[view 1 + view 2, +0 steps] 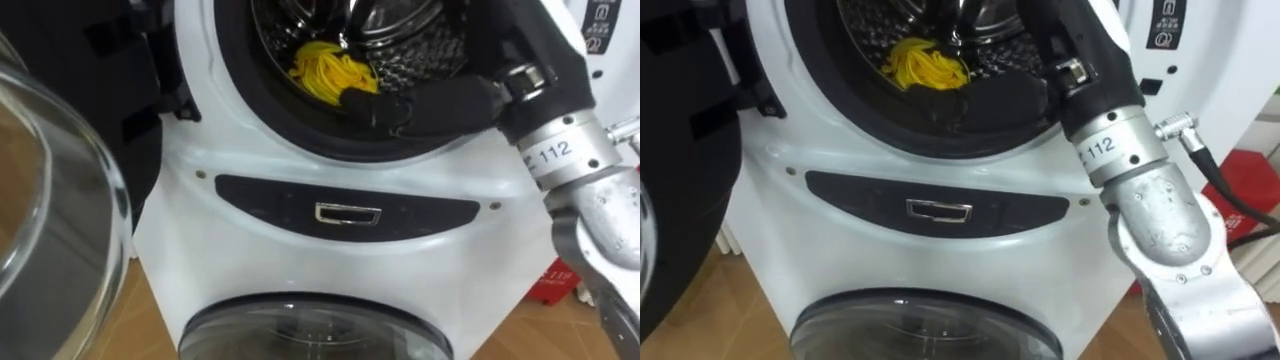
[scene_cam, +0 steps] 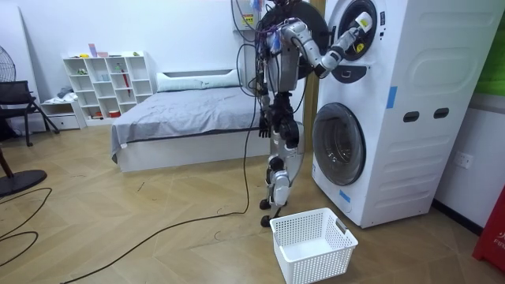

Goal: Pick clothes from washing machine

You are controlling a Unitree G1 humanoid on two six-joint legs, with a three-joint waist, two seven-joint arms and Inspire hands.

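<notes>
On my far left the door (image 1: 60,200) of the upper machine (image 1: 300,170) stands wide, its glass well clear of the opening. Inside the black gasket (image 1: 300,130), the yellow cloth (image 1: 330,70) lies low at the front of the drum (image 1: 430,45), just behind the gasket's lip. It is a loose bunch of strands, and its long axis slants down to the right, toward my right hand (image 1: 390,110). That hand reaches in over the lower right of the lip and its tip is at the cloth's right end in my view. It is black against black rubber there, so I cannot tell whether it has hold of the cloth or not. Above the cloth the drum is open space; the arm takes up the right side of the opening.

In the room view the bed (image 2: 181,110) is off to the left. The robot stands close before the stacked machines with its right arm raised into the upper one. What I take for the left hand (image 2: 264,125) hangs at its side, its state beyond my reading. The white basket (image 2: 304,264) sits on the floor by its feet, with bare floor around it.
</notes>
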